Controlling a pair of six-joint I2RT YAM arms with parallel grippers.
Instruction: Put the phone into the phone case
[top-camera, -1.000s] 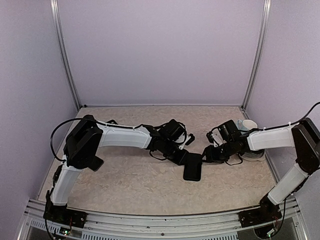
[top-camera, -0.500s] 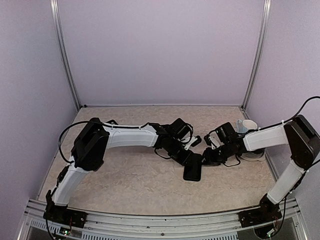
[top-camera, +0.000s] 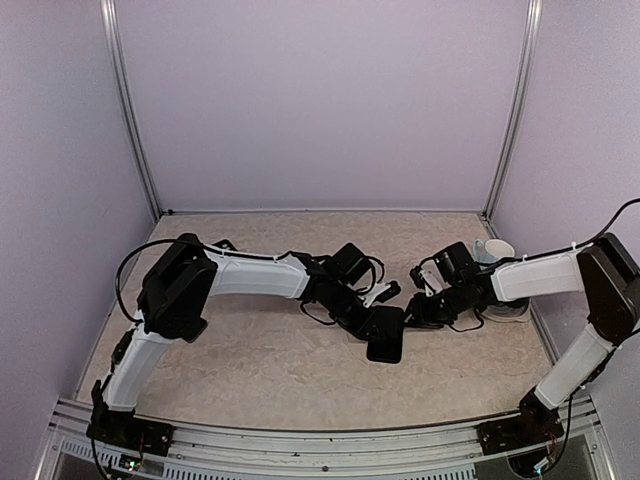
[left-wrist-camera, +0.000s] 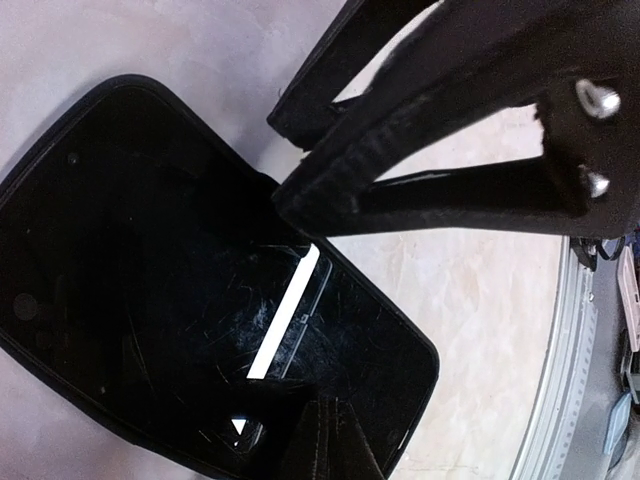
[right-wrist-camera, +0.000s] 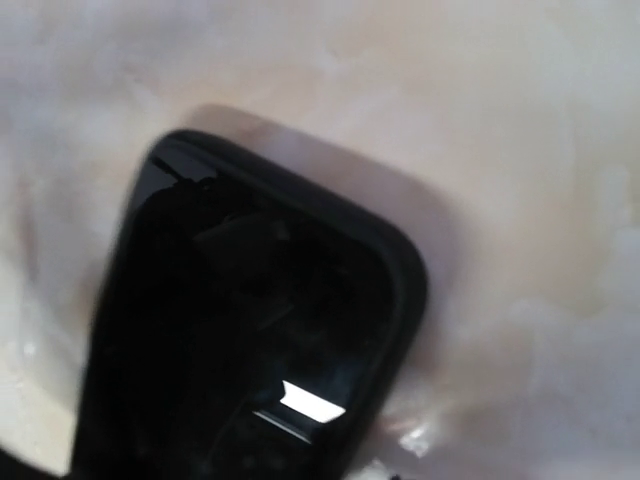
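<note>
**Both jaws at the phone, which lies in its case**

My left jaws are together. Their single dark fingertip (left-wrist-camera: 325, 445) bears down on the glass of the glossy black rectangular phone (left-wrist-camera: 190, 300), close to its left long edge. My right jaws stand partly apart on the other side. One ribbed fingertip (left-wrist-camera: 300, 190) is against the right long edge and the other tip is just outside it, over the bench. I cannot tell from either wrist view whether they pinch the rim.

From the right wrist I see the raised rim of the matte black phone case (right-wrist-camera: 405, 290) wrapping one corner. I judge the phone is lying in the case, though I cannot say that every edge is seated.

The long axis runs from the back edge of the bench towards the near edge, slightly skewed. The phone lies between the two sets of jaws, with the left working near its middle and the right at its far half, so neither arm is nearer. I think the next move depends on pressing straight down without sliding the phone along that axis.

The phone sits a little right of the middle of the pale marbled bench (top-camera: 250, 370), away from every edge. A white mug (top-camera: 497, 250) stands near the right edge, well apart from it.
</note>
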